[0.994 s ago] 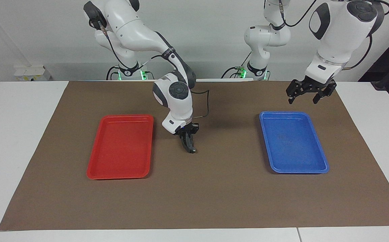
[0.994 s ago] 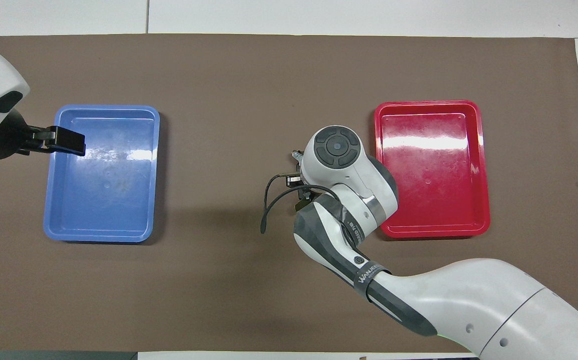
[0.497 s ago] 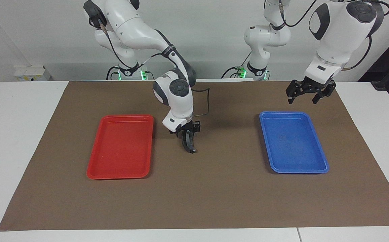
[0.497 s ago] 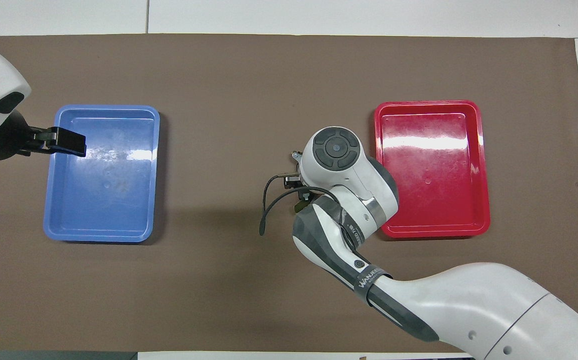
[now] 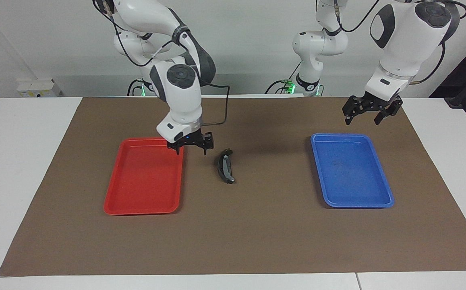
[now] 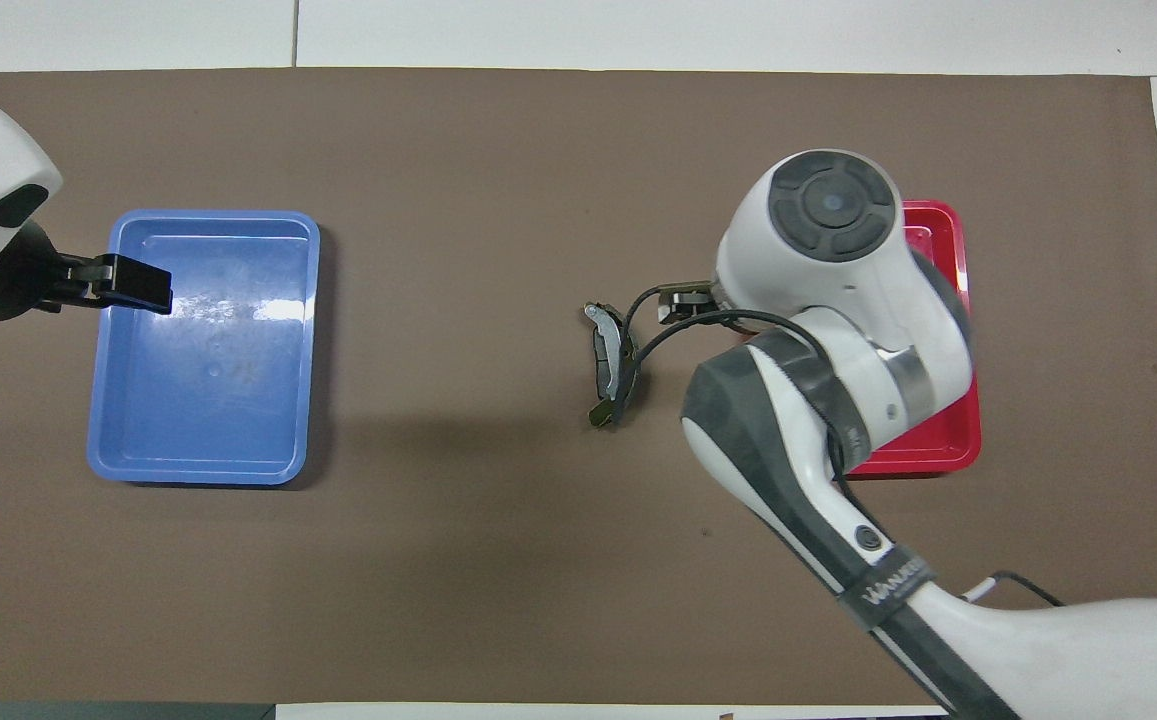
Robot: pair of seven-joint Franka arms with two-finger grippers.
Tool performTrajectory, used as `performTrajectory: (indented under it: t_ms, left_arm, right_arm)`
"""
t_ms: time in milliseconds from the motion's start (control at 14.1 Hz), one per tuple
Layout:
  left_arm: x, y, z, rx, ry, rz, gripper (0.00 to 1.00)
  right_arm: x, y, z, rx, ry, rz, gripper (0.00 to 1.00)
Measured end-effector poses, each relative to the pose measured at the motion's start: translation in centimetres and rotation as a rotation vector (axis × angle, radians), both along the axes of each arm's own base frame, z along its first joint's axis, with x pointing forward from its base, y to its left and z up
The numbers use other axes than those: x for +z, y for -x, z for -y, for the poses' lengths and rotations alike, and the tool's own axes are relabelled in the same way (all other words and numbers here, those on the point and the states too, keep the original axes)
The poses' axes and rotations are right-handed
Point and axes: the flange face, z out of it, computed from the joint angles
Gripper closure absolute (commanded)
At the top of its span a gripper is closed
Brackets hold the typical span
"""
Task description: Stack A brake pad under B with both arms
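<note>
Right tool (image 5: 190, 146): raised over the mat between the curved black piece and the red tray, fingers spread apart and pointing down, holding nothing; in the overhead view the arm's wrist hides it.
Red tray (image 5: 144, 177): lies flat on the brown mat toward the right arm's end, nothing in the part that shows; in the overhead view (image 6: 938, 225) the right arm covers most of it.
B (image 5: 225, 165): the curved black piece lies on the mat near the middle, just beside the red tray on the side toward the blue tray, clear of both tools; in the overhead view (image 6: 609, 362) it runs lengthwise toward and away from the robots, its grey strip showing.
A brake pad: I cannot make it out as a separate piece; whether it lies under B cannot be told.
Brown mat (image 5: 257, 233): covers most of the white worktop (image 5: 19, 161).
Blue tray (image 5: 351, 169): flat on the mat toward the left arm's end, nothing in it.
Left tool (image 5: 371, 112): waits in the air over the mat by the blue tray's outer edge, fingers apart, holding nothing; in the overhead view (image 6: 128, 283) its tip overlaps the tray's rim.
</note>
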Motion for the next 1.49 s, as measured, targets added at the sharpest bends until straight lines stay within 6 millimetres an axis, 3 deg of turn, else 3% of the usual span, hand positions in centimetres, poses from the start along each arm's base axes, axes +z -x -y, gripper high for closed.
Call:
performTrajectory:
  t_ms: [284,426,710,923,1065,1491]
  left_arm:
    - [-0.1,0.0,-0.5,0.008,0.0,-0.002,0.0]
    - [-0.1,-0.1,-0.8,0.015,-0.001,-0.002,0.0]
    - [-0.2,0.0,-0.1,0.002,-0.001,-0.004,0.0]
    - [-0.2,0.1,0.1,-0.002,-0.002,-0.007,0.0]
    - [-0.3,0.1,0.1,-0.002,-0.002,-0.008,0.0]
    - [-0.4,0.1,0.1,-0.001,-0.002,-0.009,0.0]
  right_arm:
    - [5.6,0.4,10.5,-0.027,-0.006,-0.064,0.0]
    - [8.2,1.2,14.8,-0.024,-0.008,-0.103,0.0]
    - [12.5,2.7,20.4,-0.003,-0.015,-0.136,0.0]
    - [13.2,3.3,24.8,-0.019,-0.027,-0.143,0.0]
    - [13.4,3.5,26.5,-0.035,-0.03,-0.141,0.0]
    - [15.2,3.7,25.6,-0.036,-0.027,-0.102,0.0]
